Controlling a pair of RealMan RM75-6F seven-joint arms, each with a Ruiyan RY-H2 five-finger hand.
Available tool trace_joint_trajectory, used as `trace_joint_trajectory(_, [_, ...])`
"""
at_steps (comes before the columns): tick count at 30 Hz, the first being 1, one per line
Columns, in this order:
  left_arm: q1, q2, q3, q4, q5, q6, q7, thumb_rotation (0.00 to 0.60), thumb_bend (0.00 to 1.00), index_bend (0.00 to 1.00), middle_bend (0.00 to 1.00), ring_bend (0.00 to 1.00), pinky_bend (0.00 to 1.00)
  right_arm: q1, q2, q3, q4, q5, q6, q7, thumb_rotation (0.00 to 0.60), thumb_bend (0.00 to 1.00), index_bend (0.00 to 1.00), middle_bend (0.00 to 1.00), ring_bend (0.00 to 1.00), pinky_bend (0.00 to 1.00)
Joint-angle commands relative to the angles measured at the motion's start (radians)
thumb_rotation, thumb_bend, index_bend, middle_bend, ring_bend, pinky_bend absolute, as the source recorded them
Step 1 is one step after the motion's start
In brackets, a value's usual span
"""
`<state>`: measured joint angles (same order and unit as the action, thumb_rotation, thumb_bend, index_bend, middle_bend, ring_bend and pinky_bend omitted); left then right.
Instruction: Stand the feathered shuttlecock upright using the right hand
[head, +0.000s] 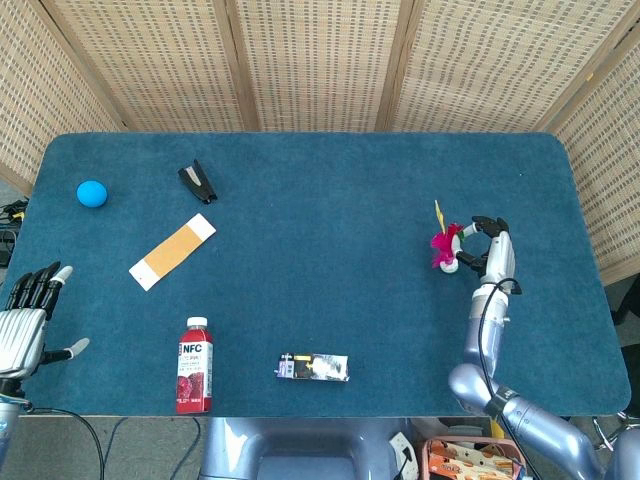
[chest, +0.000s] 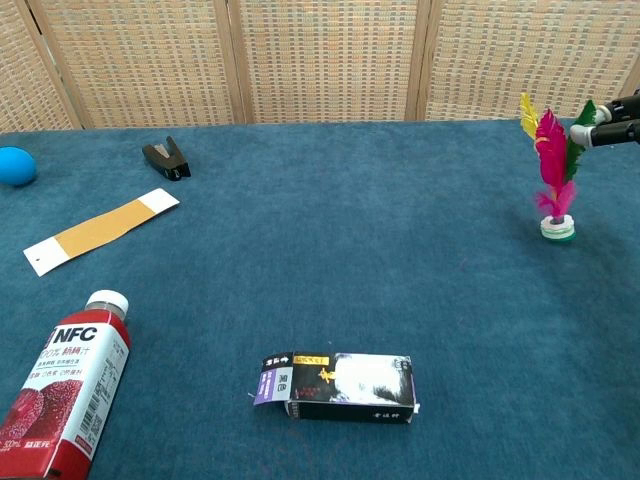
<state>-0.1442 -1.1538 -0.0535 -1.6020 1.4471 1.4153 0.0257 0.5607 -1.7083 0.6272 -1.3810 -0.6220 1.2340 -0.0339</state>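
Feathered shuttlecock (chest: 552, 172) upright, base on counter (head: 320, 290) near right edge. Right hand (head: 494, 250) fingers (chest: 607, 133) pinch its feather tops. Left hand (head: 24, 322) open, fingers spread, off left edge.

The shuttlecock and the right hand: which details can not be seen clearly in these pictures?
- Chest view: right hand is cut off by the right edge; only fingertips show at the green feather.
- Head view: shuttlecock is too small to tell whether its base touches the table.
- Both views: grip on the feathers is unclear.
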Motion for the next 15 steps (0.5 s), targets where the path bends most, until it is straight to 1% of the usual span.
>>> trace_joint_trajectory(1, [0.001,0.000,0.000,0.000,-0.001,0.000,0.000,0.600,0.00,0.00,0.00,0.00,0.00,-0.002,-0.003,-0.005,0.014,-0.009,0.009,0.001,0.600,0.40,0.63,0.25,0.00,0.00])
trace_joint_trajectory(11, [0.002,0.002,0.001,-0.004,0.005,0.005,-0.002,0.600,0.00,0.00,0.00,0.00,0.00,-0.014,0.001,-0.012,0.030,-0.015,0.021,0.002,0.600,0.40,0.63,0.25,0.00,0.00])
trace_joint_trajectory(13, [0.002,0.002,0.001,-0.004,0.006,0.007,-0.004,0.600,0.00,0.00,0.00,0.00,0.00,-0.018,0.002,-0.017,0.035,-0.020,0.026,0.000,0.600,0.40,0.63,0.21,0.00,0.00])
trace_joint_trajectory(14, [0.003,0.002,0.000,-0.004,0.006,0.008,-0.004,0.600,0.00,0.00,0.00,0.00,0.00,-0.019,0.002,-0.021,0.038,-0.027,0.029,-0.001,0.600,0.39,0.60,0.16,0.00,0.00])
trace_joint_trajectory(15, [0.003,0.002,0.000,-0.004,0.007,0.008,-0.004,0.600,0.00,0.00,0.00,0.00,0.00,-0.020,0.003,-0.025,0.039,-0.031,0.030,-0.001,0.600,0.39,0.55,0.10,0.00,0.00])
